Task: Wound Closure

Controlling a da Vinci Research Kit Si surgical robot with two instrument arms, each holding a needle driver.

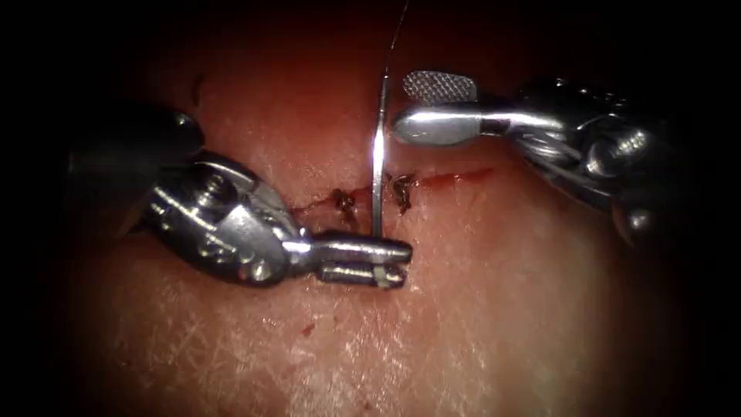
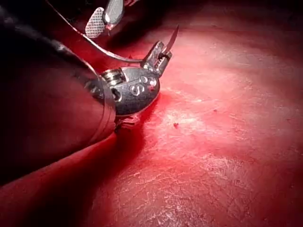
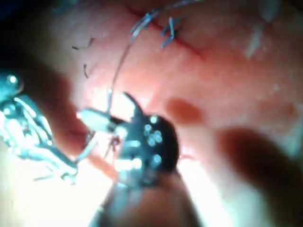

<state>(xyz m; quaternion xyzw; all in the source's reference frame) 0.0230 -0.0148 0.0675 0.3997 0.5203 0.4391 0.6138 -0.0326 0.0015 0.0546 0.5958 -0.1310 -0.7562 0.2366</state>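
Pale, glistening tissue (image 1: pixel 478 309) under strong light, dark all round the edges. Across the middle, a thin cut (image 1: pixel 455 177) with red fluid (image 1: pixel 444 179) along it and two dark stitches (image 1: pixel 401 189) either side of the needle.

Needle (image 1: pixel 377 154) — slim, bright, curved, standing nearly upright over the cut, free of the tissue as far as can be seen; thread (image 1: pixel 395 35) trailing up from its upper end into the dark.

Left pincer (image 1: pixel 390 262) pressed together on the needle close to its lower end, below the cut. Right pincer (image 1: pixel 409 104) spread, holding nothing, just right of the needle's upper part, ribbed pad of one jaw facing the camera.

Left wrist view: needle's sharp tip (image 2: pixel 173 35) poking out past the left pincer (image 2: pixel 161 49), rest of the curve sweeping back toward the right pincer (image 2: pixel 105 21) — the tip not clearly seen in the endoscope view. Right wrist view: stitches (image 3: pixel 168 30) and thread (image 3: pixel 120 61) arcing, right pincer (image 3: pixel 113 116) blurred.
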